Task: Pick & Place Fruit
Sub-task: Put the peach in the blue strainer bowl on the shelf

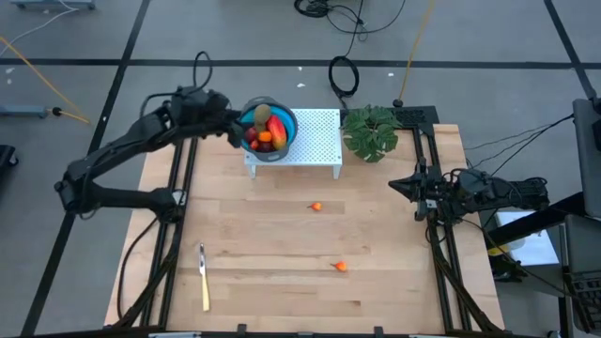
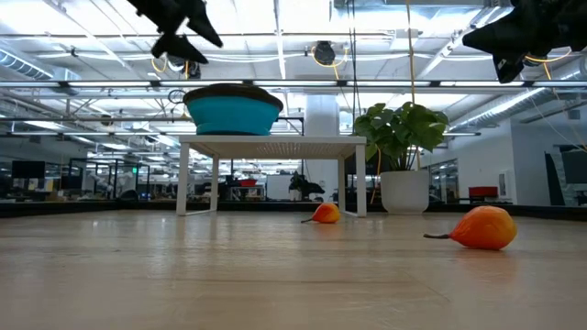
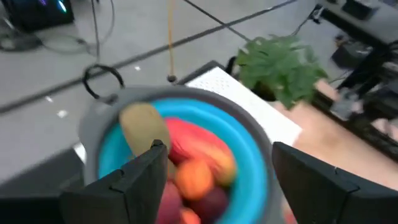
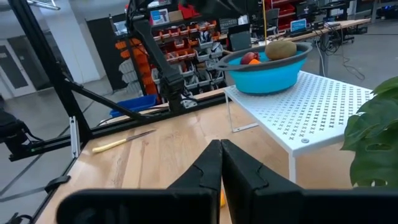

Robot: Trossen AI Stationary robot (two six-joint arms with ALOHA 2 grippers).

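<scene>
High view: left gripper (image 1: 237,130), jaws wide, hovers over the bowl (image 1: 282,138) holding fruit (image 1: 264,131). Right gripper (image 1: 398,185) waits with jaws pressed together; 2 orange pieces (image 1: 316,207) lie well apart from both.

Behind your table you have an open workshop: grey floor (image 1: 235,28) crossed by dark lines, ceiling strip lights (image 2: 275,37), shelving (image 4: 186,43) stocked with bins.

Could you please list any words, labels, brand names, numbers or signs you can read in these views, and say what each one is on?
None can be read.
Blue bowl, white stand, knife and wooden table: no markings show.
Storage shelves in the right wrist view: any labels on the bins are too small and blurred to read.
Screens in the room behind, low view: nothing legible.
</scene>
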